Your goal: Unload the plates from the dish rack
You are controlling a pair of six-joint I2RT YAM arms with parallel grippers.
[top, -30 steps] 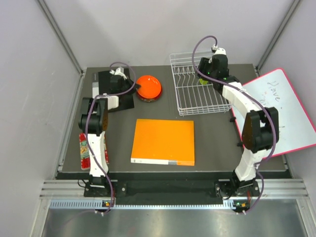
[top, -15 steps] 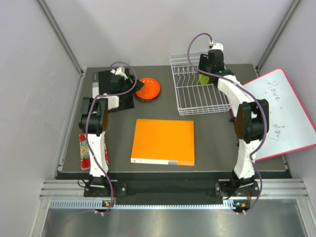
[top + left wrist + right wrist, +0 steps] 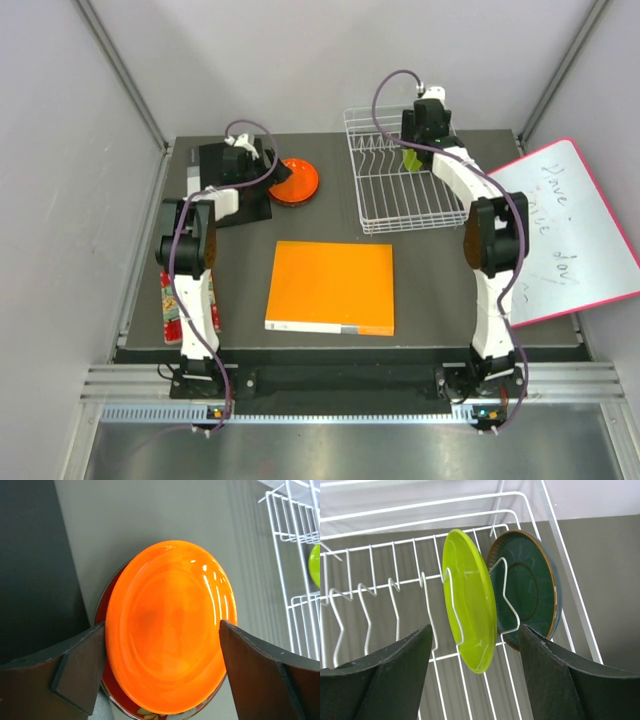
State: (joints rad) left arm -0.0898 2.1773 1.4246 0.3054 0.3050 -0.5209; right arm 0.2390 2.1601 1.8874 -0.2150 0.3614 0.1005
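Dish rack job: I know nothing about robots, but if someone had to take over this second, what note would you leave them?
Left gripper: its fingers flank the orange plate, which lies on the dark red plate on the table. It is open, not gripping.
Right gripper: open, astride the lime green plate in the dish rack, not touching it.
Done: two plates are out of the rack and stacked.
Left: the lime green plate and the dark grey-blue plate beside it stand upright between the prongs.
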